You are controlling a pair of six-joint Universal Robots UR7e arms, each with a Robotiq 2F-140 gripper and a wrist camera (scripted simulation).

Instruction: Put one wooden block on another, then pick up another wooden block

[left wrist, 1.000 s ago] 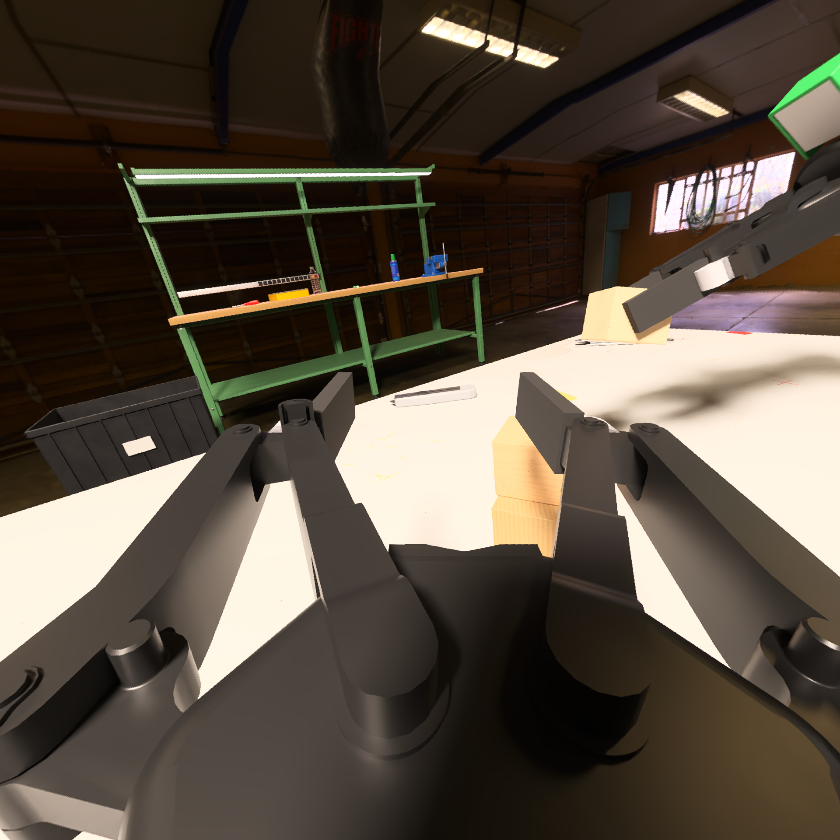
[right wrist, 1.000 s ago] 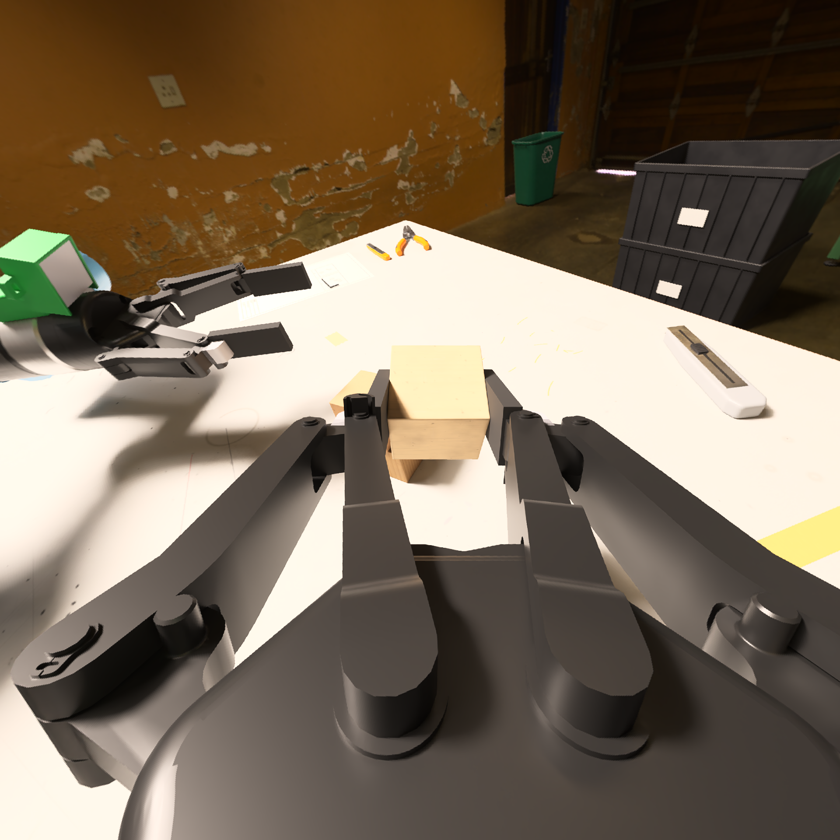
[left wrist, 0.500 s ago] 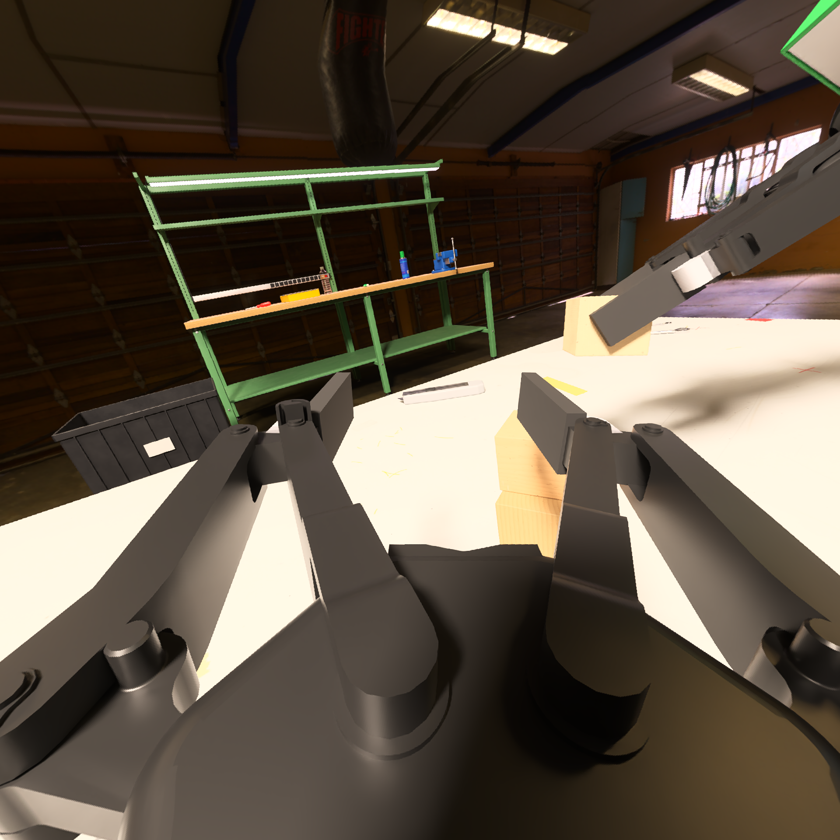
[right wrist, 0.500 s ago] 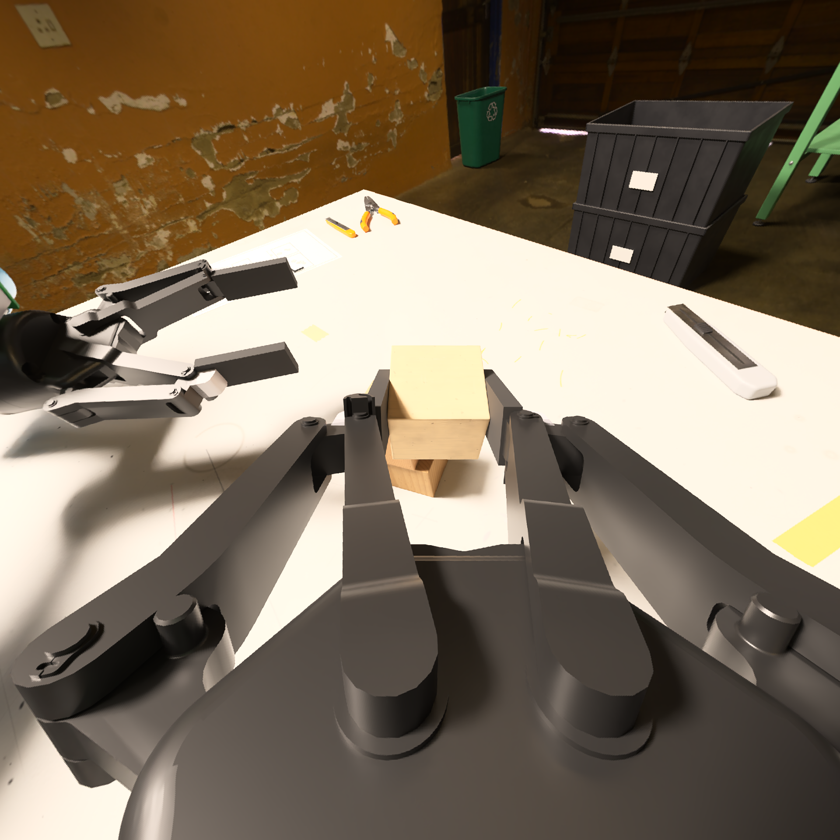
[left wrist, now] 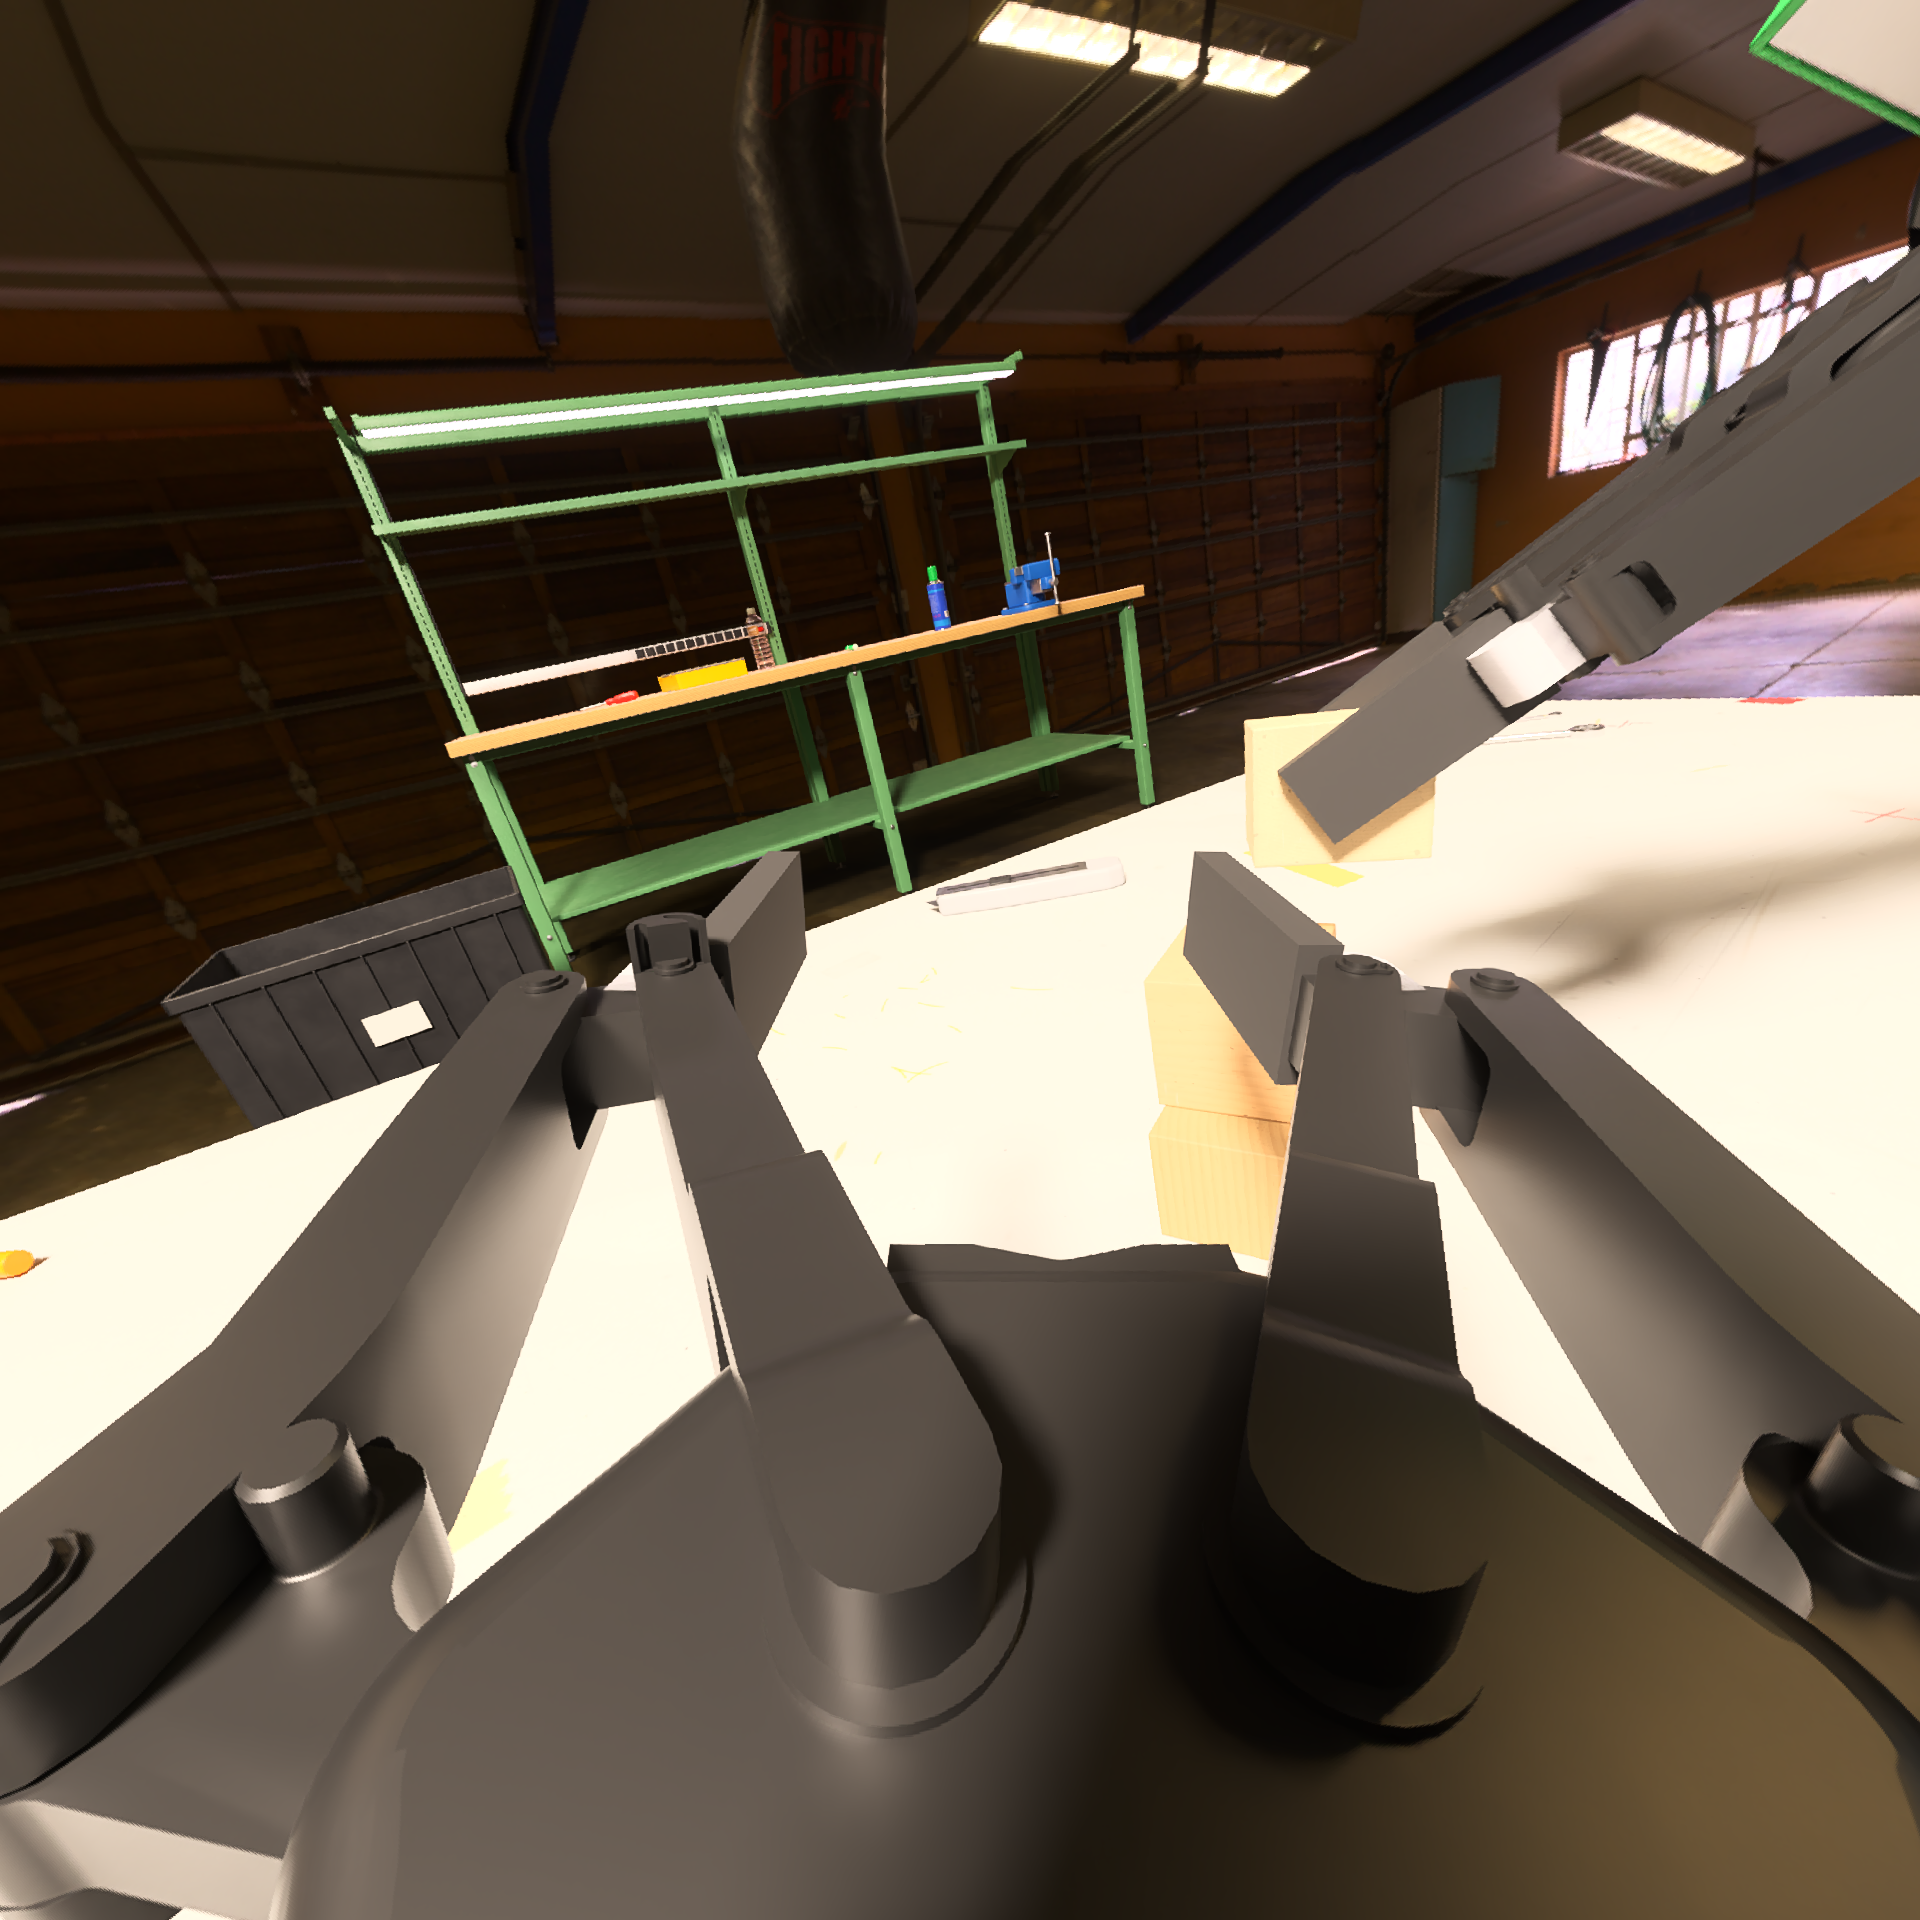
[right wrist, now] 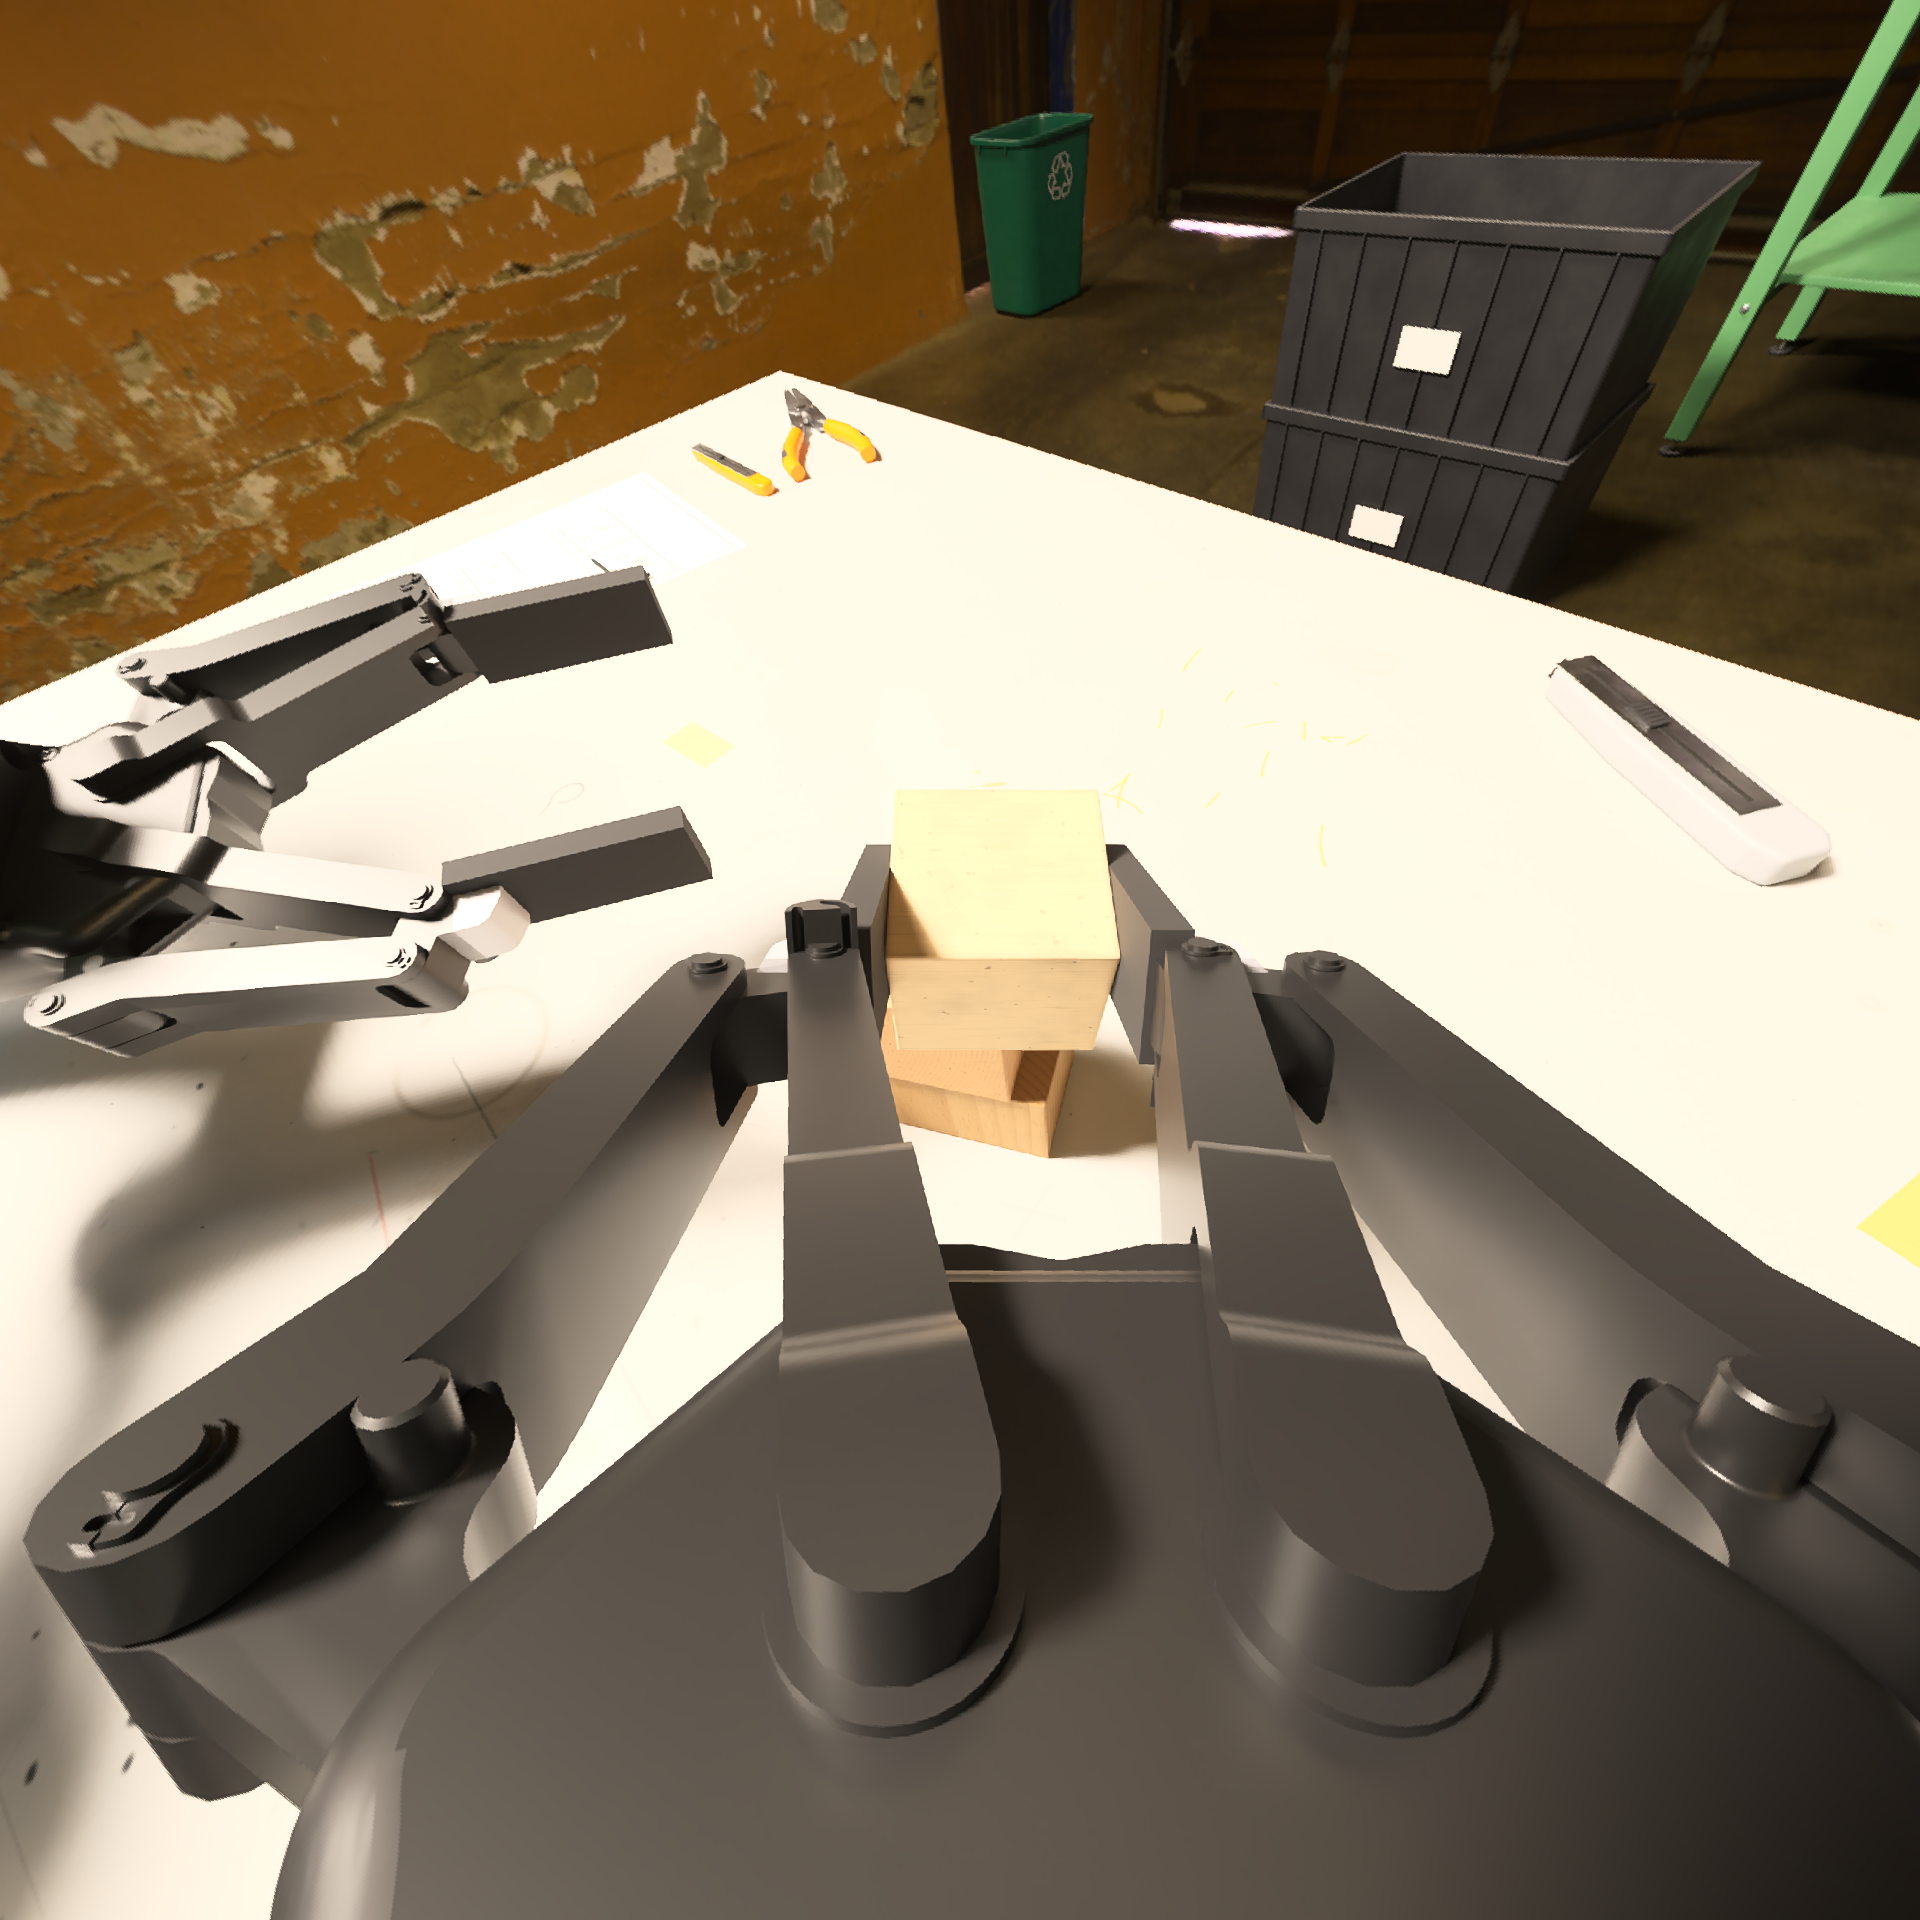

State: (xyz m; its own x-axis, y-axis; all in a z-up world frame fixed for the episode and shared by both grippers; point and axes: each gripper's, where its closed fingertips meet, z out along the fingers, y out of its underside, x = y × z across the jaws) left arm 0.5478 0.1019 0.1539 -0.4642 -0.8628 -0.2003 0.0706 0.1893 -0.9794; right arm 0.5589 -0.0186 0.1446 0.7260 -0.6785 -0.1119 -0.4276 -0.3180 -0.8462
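My right gripper (right wrist: 1003,894) is shut on a pale wooden block (right wrist: 997,914) and holds it above the white table (right wrist: 1195,582). Just below and behind it in the right wrist view is a stack of two tan blocks (right wrist: 977,1101). In the left wrist view this stack (left wrist: 1205,1091) stands on the table, partly hidden behind my right finger. My left gripper (left wrist: 997,914) is open and empty, just left of the stack. It also shows at the left of the right wrist view (right wrist: 665,732). The held block (left wrist: 1273,790) shows farther off, behind a right-gripper finger (left wrist: 1371,769).
A white and black hand tool (right wrist: 1683,769) lies at the table's right. Orange pliers (right wrist: 821,431) and a small cutter (right wrist: 732,468) lie at the far corner. Dark bins (right wrist: 1475,343) and a green shelf (left wrist: 727,623) stand beyond the edge.
My right gripper, still shut on the pale block, has moved nearer the left gripper, which looms larger in its view. The left gripper stays open and has turned slightly.
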